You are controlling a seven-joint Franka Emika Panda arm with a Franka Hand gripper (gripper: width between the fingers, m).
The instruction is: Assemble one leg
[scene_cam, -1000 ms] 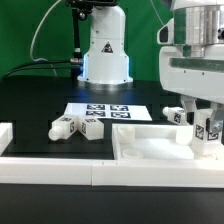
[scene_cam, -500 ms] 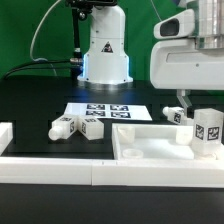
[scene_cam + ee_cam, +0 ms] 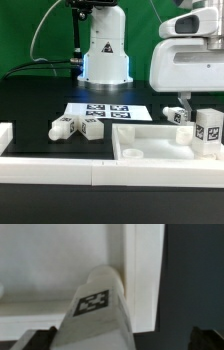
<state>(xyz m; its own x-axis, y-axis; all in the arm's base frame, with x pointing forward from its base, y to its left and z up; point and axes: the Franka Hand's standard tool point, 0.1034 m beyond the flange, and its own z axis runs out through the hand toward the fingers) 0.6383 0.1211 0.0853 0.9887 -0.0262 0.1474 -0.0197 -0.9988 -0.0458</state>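
Observation:
A white leg (image 3: 208, 131) with black-and-white tags stands upright in the corner of the white tray-like panel (image 3: 150, 150), at the exterior view's right. My gripper (image 3: 203, 102) hangs just above it, open. In the wrist view the leg (image 3: 98, 308) stands between the dark fingertips (image 3: 38, 340). The fingertips stand wide apart, with a gap beside the leg, and the gripper (image 3: 125, 340) holds nothing. A second leg (image 3: 179, 115) lies behind the panel. Two more legs (image 3: 65, 127) (image 3: 93, 128) lie on the black table at the left.
The marker board (image 3: 105, 109) lies flat in the middle of the table, in front of the robot base (image 3: 105, 50). A white rail (image 3: 50, 168) runs along the front edge. A white block (image 3: 5, 133) sits at the far left.
My gripper has opened at the leg in the panel. The leg stays standing where it was.

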